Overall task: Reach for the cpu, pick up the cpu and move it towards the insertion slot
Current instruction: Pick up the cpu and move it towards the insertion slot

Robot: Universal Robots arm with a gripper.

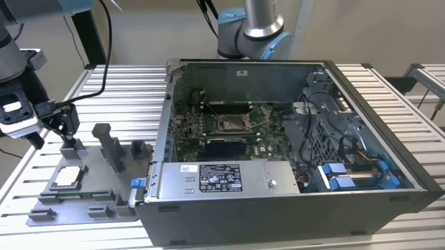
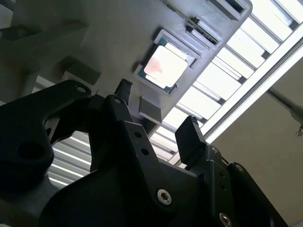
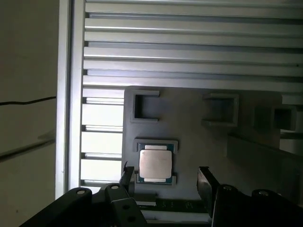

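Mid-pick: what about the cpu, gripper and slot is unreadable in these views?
- insertion slot: contacts and latch state too small, exterior view.
- grey tray: one end hidden behind the gripper, first wrist view.
- cpu: top markings washed out by glare, second wrist view.

Smooth, shiny metal-topped cpu (image 3: 155,163); matt grey plastic tray (image 3: 199,144)

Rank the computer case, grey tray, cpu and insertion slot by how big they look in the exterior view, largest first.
1. computer case
2. grey tray
3. cpu and insertion slot: they look alike, and the slot seems farther off, so unranked.
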